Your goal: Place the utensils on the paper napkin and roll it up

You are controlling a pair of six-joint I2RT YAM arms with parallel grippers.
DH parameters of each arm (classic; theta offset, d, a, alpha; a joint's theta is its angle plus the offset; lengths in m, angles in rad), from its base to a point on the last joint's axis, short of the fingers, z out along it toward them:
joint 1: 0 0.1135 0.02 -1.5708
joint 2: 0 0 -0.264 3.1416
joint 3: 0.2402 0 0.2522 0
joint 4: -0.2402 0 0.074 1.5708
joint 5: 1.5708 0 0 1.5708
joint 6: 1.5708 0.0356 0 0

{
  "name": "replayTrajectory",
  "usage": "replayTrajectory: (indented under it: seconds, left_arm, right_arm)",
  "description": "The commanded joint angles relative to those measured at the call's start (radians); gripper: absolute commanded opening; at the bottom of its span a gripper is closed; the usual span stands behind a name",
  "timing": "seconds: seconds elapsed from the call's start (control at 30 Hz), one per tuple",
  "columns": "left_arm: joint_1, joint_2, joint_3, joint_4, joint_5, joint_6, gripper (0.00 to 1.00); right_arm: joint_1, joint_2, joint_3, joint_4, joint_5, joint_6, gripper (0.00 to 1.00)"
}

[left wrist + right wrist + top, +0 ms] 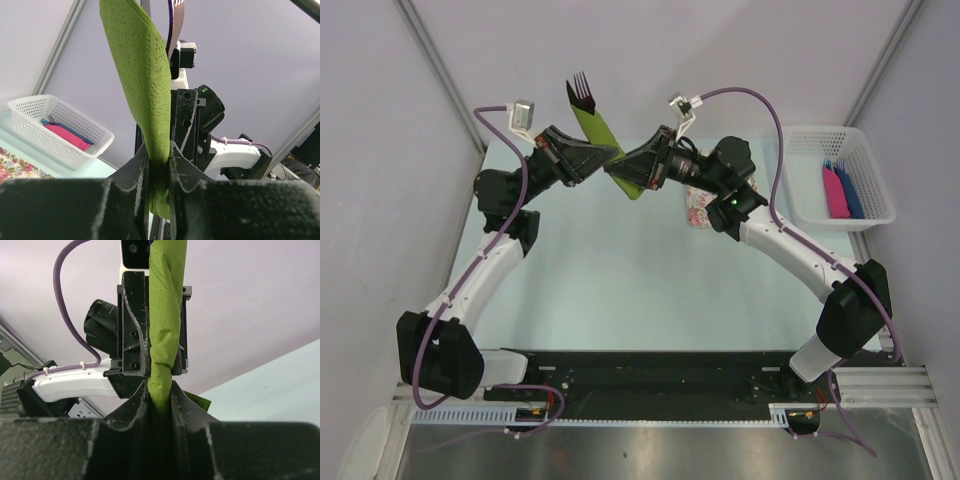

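The olive-green paper napkin is rolled into a slim tube and held up off the table, slanting up to the far left. Dark purple-maroon utensils stick out of its upper end, fork tines showing. My left gripper is shut on the roll from the left. My right gripper is shut on it from the right, close beside the left one. In the left wrist view the roll runs up from between my fingers, with a dark utensil behind it. In the right wrist view the roll is pinched in my gripper.
A white basket stands at the right with pink and blue flat pieces inside; it also shows in the left wrist view. The floral mat lies partly under my right arm. The pale table top stretches in front.
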Motion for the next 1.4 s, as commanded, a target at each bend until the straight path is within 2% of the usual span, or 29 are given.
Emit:
replayTrajectory:
  seconds: [0.0,0.03,0.07,0.2,0.23,0.43,0.6,0.8,0.87,1.0,1.03,1.1,1.2,1.23,1.27,1.37]
  left_arm:
    - [-0.001,-0.003,0.023,0.019,0.017,0.028,0.0]
    - [-0.001,-0.002,0.03,0.019,0.023,0.031,0.0]
    - [-0.001,-0.002,0.031,0.019,0.028,0.04,0.0]
    - [-0.003,0.0,0.033,0.013,0.042,0.057,0.0]
    - [-0.004,0.004,0.033,0.01,0.046,0.057,0.0]
    - [-0.017,0.014,0.037,-0.004,0.049,0.073,0.0]
    - [-0.027,0.024,0.046,-0.013,0.04,0.079,0.0]
    - [-0.029,0.02,0.048,-0.039,0.017,0.099,0.0]
    - [-0.029,0.02,0.048,-0.035,0.008,0.102,0.0]
    - [-0.02,0.027,0.059,-0.033,0.002,0.102,0.0]
    - [-0.02,0.029,0.06,-0.033,-0.001,0.102,0.0]
    - [-0.018,0.029,0.063,-0.033,-0.003,0.1,0.0]
    - [-0.012,0.027,0.063,-0.035,-0.01,0.097,0.0]
    - [-0.009,0.027,0.065,-0.033,-0.014,0.091,0.0]
    - [-0.008,0.026,0.066,-0.035,-0.015,0.089,0.0]
    - [-0.006,0.017,0.065,-0.044,-0.015,0.089,0.0]
  right_arm:
    - [-0.012,-0.043,0.007,0.016,-0.045,-0.018,0.08]
    - [-0.018,-0.051,0.003,-0.003,-0.044,-0.032,0.15]
    - [-0.026,-0.063,-0.002,-0.018,-0.044,-0.043,0.27]
    - [-0.058,-0.093,-0.003,-0.144,-0.047,-0.147,0.44]
    - [-0.069,-0.096,0.0,-0.163,-0.05,-0.162,0.52]
    - [-0.075,-0.122,0.018,-0.304,-0.074,-0.288,0.66]
    - [-0.039,-0.14,0.021,-0.411,-0.065,-0.414,0.71]
    - [0.0,-0.157,-0.014,-0.499,-0.056,-0.548,0.64]
    - [0.001,-0.165,-0.034,-0.491,-0.064,-0.542,0.55]
    - [-0.008,-0.162,-0.065,-0.468,-0.129,-0.471,0.46]
    - [-0.012,-0.162,-0.075,-0.457,-0.145,-0.454,0.39]
    - [-0.018,-0.162,-0.089,-0.419,-0.197,-0.413,0.35]
    - [-0.026,-0.165,-0.097,-0.427,-0.237,-0.37,0.45]
    - [-0.032,-0.169,-0.095,-0.446,-0.223,-0.388,0.59]
    - [-0.04,-0.18,-0.097,-0.495,-0.202,-0.406,0.66]
    - [-0.074,-0.232,-0.103,-0.561,-0.13,-0.515,0.72]
